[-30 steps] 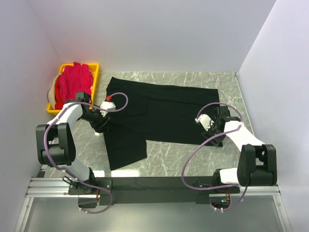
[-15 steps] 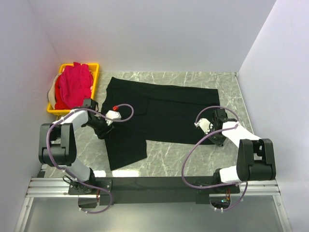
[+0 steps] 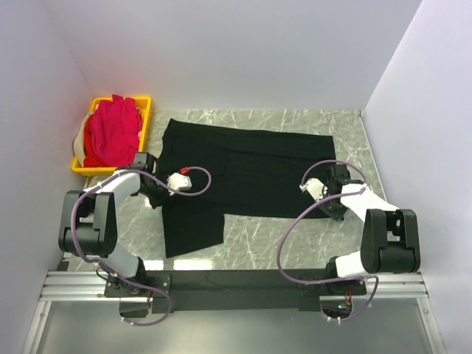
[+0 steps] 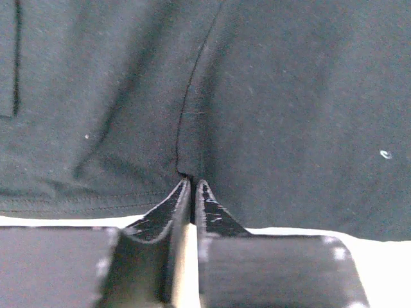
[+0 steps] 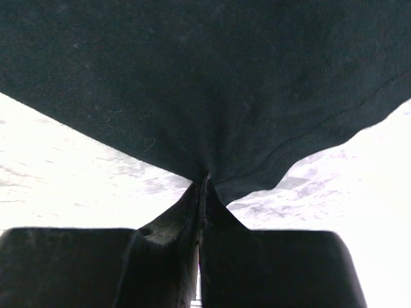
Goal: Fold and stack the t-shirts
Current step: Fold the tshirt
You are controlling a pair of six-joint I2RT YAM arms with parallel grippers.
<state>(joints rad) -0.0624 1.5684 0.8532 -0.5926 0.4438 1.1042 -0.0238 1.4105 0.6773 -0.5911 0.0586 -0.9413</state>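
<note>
The black t-shirt [image 3: 251,173] lies spread on the surface [image 3: 295,236]. Within the last second its two side edges have been pinched: the left hand [image 4: 191,183] and the right hand [image 5: 204,179] are now closed on cloth, so a fold can be started. The pink t-shirts [image 3: 110,133] are left in the yellow crate [image 3: 145,103], and no obstruction is seen.

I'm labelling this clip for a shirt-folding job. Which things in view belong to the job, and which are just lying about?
In the job: black t-shirt, pinched by left claw and right claw; pink t-shirts, heaped up.
Lying about: yellow crate holding the pink heap; beige cloth at the crate's left side; marble table.
</note>
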